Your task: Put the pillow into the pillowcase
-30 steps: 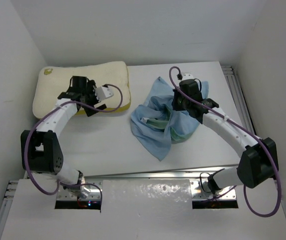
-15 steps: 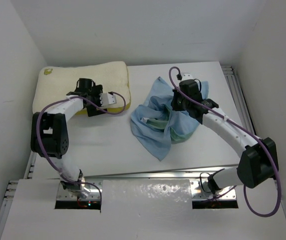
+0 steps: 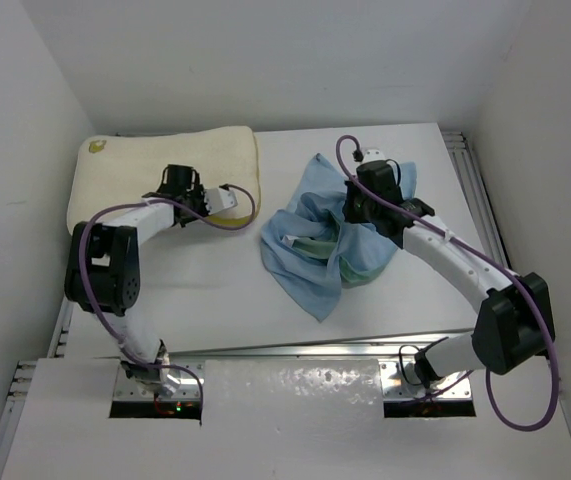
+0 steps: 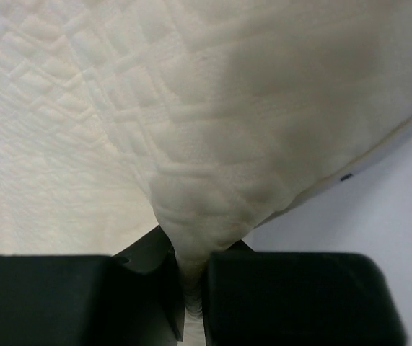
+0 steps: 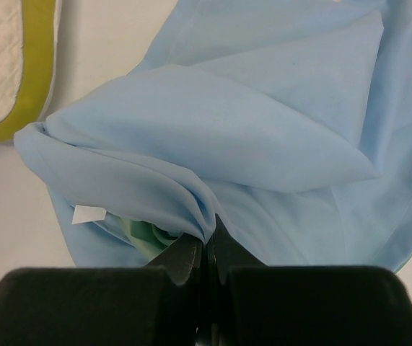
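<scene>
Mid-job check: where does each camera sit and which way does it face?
Top external: above and behind the robot, looking down at the table; left arm at the pillow, right arm at the pillowcase.
Left wrist: on that arm, facing along the left gripper, shut on the pillow.
Right wrist: likewise, facing along the right gripper, shut on the pillowcase.
Shared: all three show the pillow.

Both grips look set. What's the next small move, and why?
Probably drag the pillow a little rightward toward the pillowcase. The left gripper is shut on a pinch of the pillow's near edge, the right gripper is shut on a fold of the pillowcase, and the two lie apart on the table.
</scene>
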Robot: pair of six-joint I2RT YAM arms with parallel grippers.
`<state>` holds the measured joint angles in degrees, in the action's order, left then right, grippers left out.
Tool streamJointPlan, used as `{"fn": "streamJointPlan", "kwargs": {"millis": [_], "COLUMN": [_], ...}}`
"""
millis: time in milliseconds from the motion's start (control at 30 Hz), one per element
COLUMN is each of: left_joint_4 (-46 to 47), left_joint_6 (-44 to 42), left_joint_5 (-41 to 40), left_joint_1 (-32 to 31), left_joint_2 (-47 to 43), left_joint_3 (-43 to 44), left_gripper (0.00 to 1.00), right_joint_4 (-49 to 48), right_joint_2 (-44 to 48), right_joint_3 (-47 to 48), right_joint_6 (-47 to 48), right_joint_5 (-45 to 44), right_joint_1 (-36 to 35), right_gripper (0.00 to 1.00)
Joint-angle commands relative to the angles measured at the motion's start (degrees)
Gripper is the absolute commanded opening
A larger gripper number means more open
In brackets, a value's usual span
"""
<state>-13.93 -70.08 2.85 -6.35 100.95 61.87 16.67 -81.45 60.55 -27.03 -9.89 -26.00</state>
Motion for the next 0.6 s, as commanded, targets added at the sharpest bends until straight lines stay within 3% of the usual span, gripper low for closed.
{"fn": "streamJointPlan", "kwargs": {"millis": [0, 100, 300, 433, 567], "left_joint_4": [-8.5, -16.2, -22.3, -31.8, -38.6], "left_joint_6": [4.6, 4.6, 1.8, 6.6, 4.9], "left_joint_5": [3.3, 5.9, 6.9, 9.7, 14.5], "left_joint_1": [-0.7, -1.3, -2.8, -3.1, -3.3], "left_joint_2": [-7.8, -13.6, -24.8, -29.0, -35.6], "left_joint_3": [2.0, 9.0, 10.5, 16.4, 13.7], "left_gripper": [0.00, 0.00, 0.00, 0.00, 0.00], "right_joint_4": [-1.5, -2.9, -2.4, -1.3, -1.9], "right_joint_2": [-0.6, -0.1, -0.2, 0.1, -2.6], "right_joint_3": [0.6, 0.3, 0.3, 1.1, 4.0], "right_joint_6": [-0.9, -2.1, -3.7, -3.7, -3.9], "right_joint_5": [-1.4, -1.9, -2.7, -4.5, -7.9], "right_joint_1": [0.2, 0.2, 0.2, 0.2, 0.2], "right_gripper": [0.00, 0.00, 0.00, 0.00, 0.00]}}
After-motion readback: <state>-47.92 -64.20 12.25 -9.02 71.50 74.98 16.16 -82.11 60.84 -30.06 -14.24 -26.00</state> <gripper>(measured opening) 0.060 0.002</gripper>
